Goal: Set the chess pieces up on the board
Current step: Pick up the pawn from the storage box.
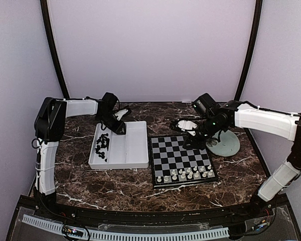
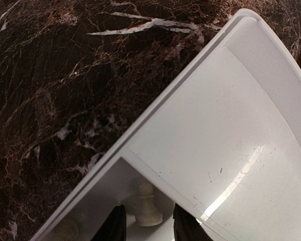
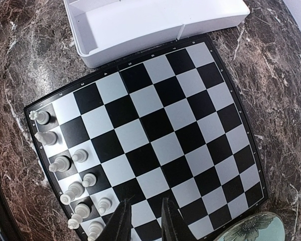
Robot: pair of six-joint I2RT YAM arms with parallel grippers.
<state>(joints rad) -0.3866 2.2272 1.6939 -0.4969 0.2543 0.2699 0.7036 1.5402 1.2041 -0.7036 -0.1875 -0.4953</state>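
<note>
**Bracketing a white pawn in the tray left of the board**

Left fingers (image 2: 115,226) stand parted on either side of a white pawn (image 2: 148,206). A sliver of white tray (image 1: 121,165) shows on each side, so nothing is gripped yet. The tray lies on the worktop (image 1: 115,186) just left of the board (image 1: 178,150). Black pieces (image 1: 101,145) are heaped in the tray compartment farthest from the board, and white pieces (image 1: 188,174) fill the board's near rows. Right fingers (image 3: 121,223) hang apart and empty over the board's far right part, beside the plate (image 1: 228,145).

The pawn looks tiny, light, hard and smooth, with a flared base and a thin neck. It would probably tip or squirt out of a low or off-centre pinch. Closing squarely on the stem just above the base seems the safest hold.
</note>
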